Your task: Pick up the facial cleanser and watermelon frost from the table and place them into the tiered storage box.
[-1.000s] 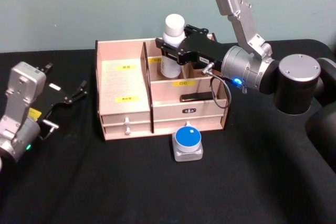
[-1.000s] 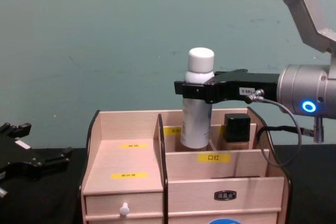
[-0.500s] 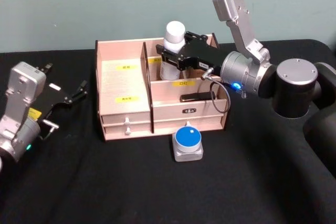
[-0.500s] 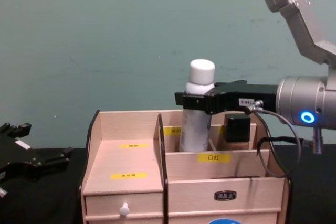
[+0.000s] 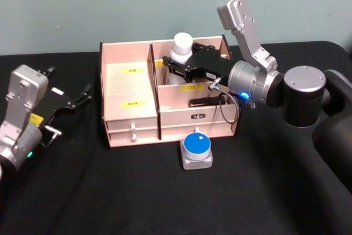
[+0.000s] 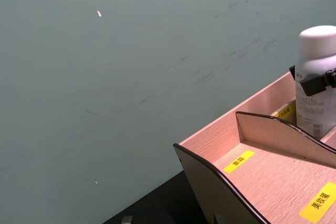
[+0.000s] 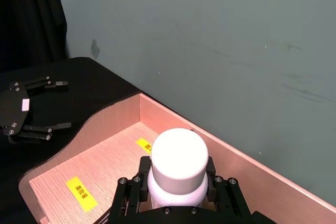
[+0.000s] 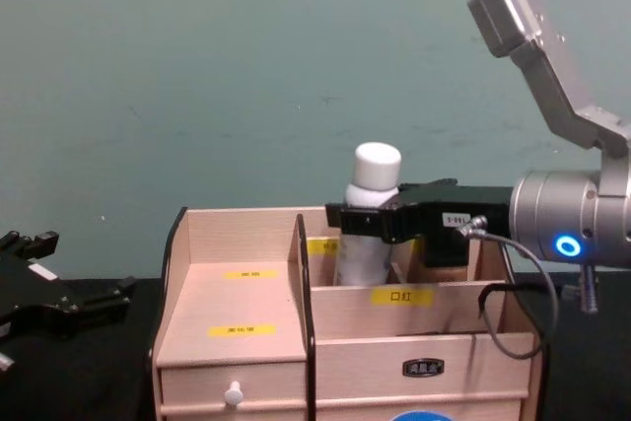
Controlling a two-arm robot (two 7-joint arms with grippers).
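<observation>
The facial cleanser [image 5: 182, 44] is a white bottle with a white cap. My right gripper [image 5: 177, 65] is shut on it just under the cap. The bottle stands upright with its lower part down in a back compartment of the tiered storage box [image 5: 127, 89], a pale wooden organiser with yellow labels. The chest view shows the cleanser [image 8: 376, 169] rising above the box [image 8: 237, 303], with the right gripper [image 8: 367, 222] around it. The watermelon frost [image 5: 197, 148], a small grey square case with a round blue top, lies on the table in front of the box. My left gripper [image 5: 69, 89] rests open at the far left.
The table is covered in black cloth [image 5: 110, 191]. A teal wall [image 8: 197, 76] rises close behind the box. A black flat item [image 5: 206, 102] lies in a middle compartment. Two small drawers [image 5: 132, 129] face the front.
My right gripper has come down with the bottle, sinking it deeper into the back compartment. The left arm has not moved.
</observation>
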